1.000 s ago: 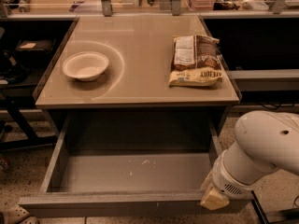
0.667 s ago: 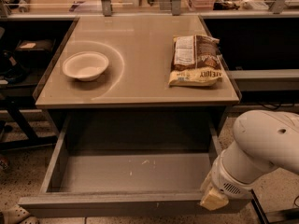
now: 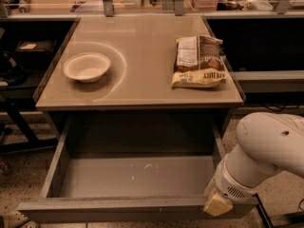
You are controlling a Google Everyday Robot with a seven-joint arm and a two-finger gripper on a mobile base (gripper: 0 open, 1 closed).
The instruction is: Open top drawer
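- Gripper (image 3: 217,204) sits low at the near right of the scene, right against the right end of the top drawer's front panel; only a pale yellowish tip shows below the white wrist housing; whether it is spread or pressed together cannot be told from this view
- White arm (image 3: 268,144) comes in from the right edge; its rounded casing bends down and left to the gripper and covers the drawer's near right corner
- Top drawer (image 3: 114,204) is pulled well out toward the near side from under the table; its grey front panel runs across the bottom of the view; its side walls slant back to the dark opening beneath the tabletop; the grey inside floor carries a few small white scuffs near its middle
- Table (image 3: 142,87) stands above the drawer; its tan top is smooth, with a faint curved mark around the bowl
- White bowl (image 3: 87,66) stands upright on the left part of the tabletop
- Snack bag (image 3: 198,61), brown and pale yellow with a white label panel, lies flat on the right part of the tabletop, near the right edge and well apart from the bowl
- Speckled floor (image 3: 23,179) shows to the left of the drawer
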